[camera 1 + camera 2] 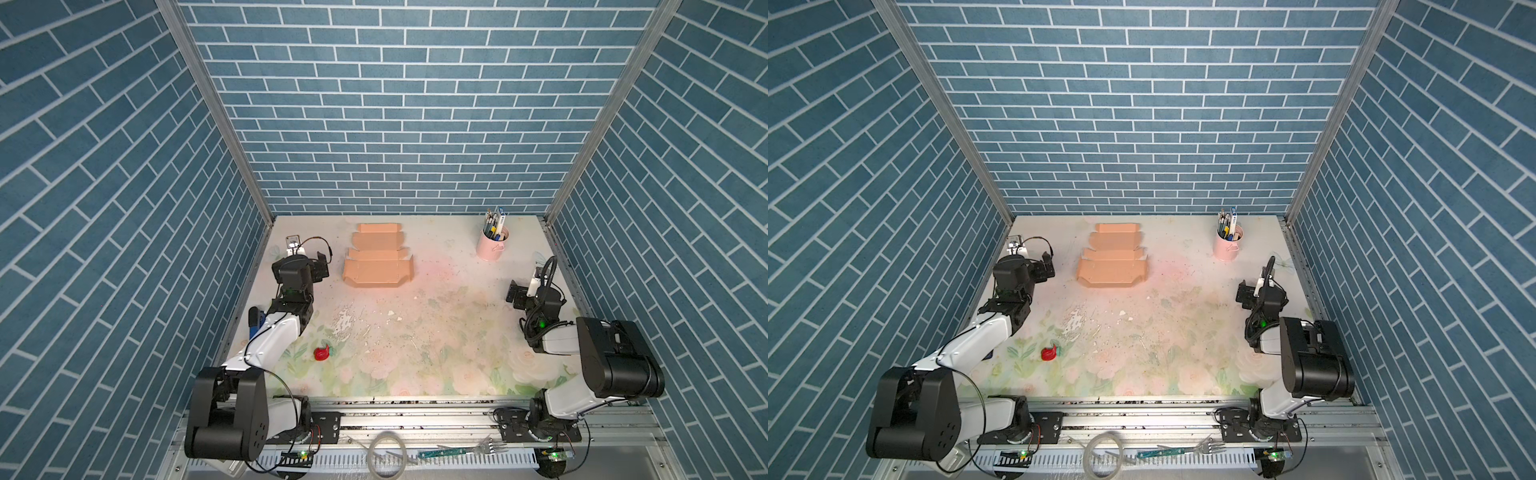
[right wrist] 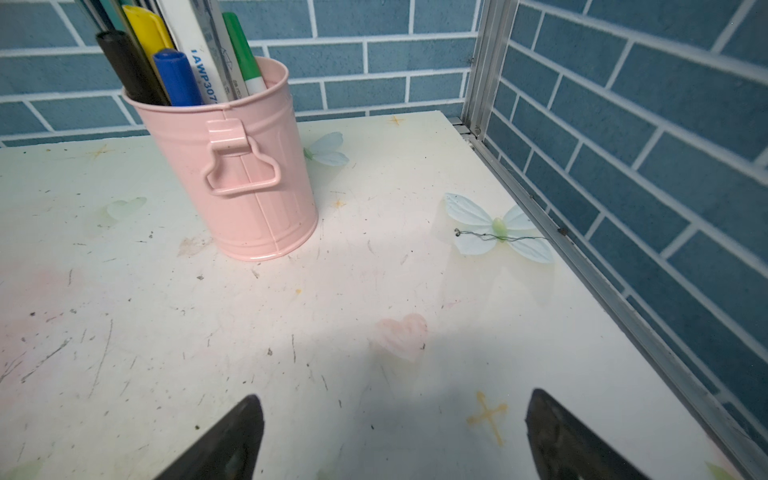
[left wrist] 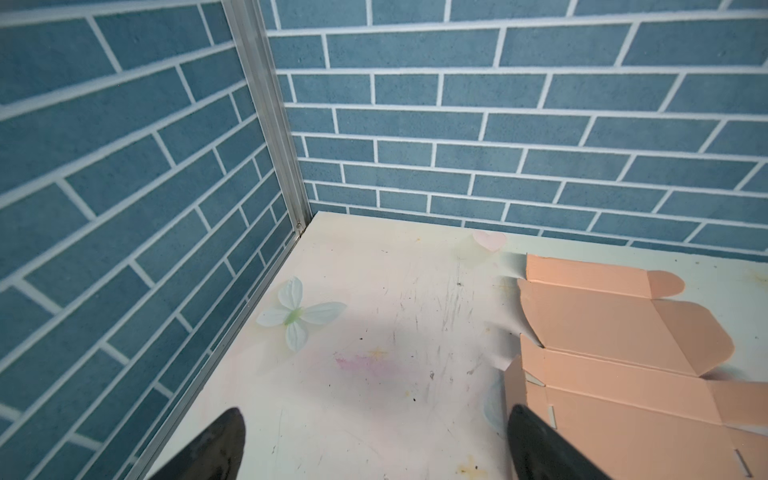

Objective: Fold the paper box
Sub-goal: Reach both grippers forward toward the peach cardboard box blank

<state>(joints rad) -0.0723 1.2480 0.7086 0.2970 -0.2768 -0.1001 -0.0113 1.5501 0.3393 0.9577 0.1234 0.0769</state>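
Overall: a pale desk (image 1: 436, 332) printed with faint flowers, scuffed and speckled, enclosed on three sides by walls (image 1: 395, 124) papered in a blue brick pattern.
Front edge: a metal rail (image 1: 415, 415) carries both arm bases, and a fork (image 1: 494, 446) lies in front of it.
Task item: the peach paper box (image 1: 376, 259) lies far back and left of centre. It is mostly flat and unfolded, with stepped panels running toward the back wall. The side flaps of its nearest panel stand up a little.
Left arm: the left gripper (image 3: 374, 411) has its jaws spread wide and empty, well above the desk just beside the box's left edge.
Right arm: the right gripper (image 2: 395, 397) is also spread wide and holds nothing. It sits near the right wall, facing the far right corner.
Top views only: a small red object (image 1: 322, 353) lies on the desk near the left arm, well apart from the box.
Left wrist view only: the box's creases and cut slots show clearly. One dark finger overlaps its near corner, but does not touch it.
Right wrist view only: a pink cup (image 2: 245, 174) shows its handle and holds pens (image 2: 174, 79). A pale butterfly (image 2: 498, 232) with a wire lies by the wall's foot.
Open room: the middle and near desk between the arms is bare. The box's far end is near the back wall, and the cup stands near the far right corner.
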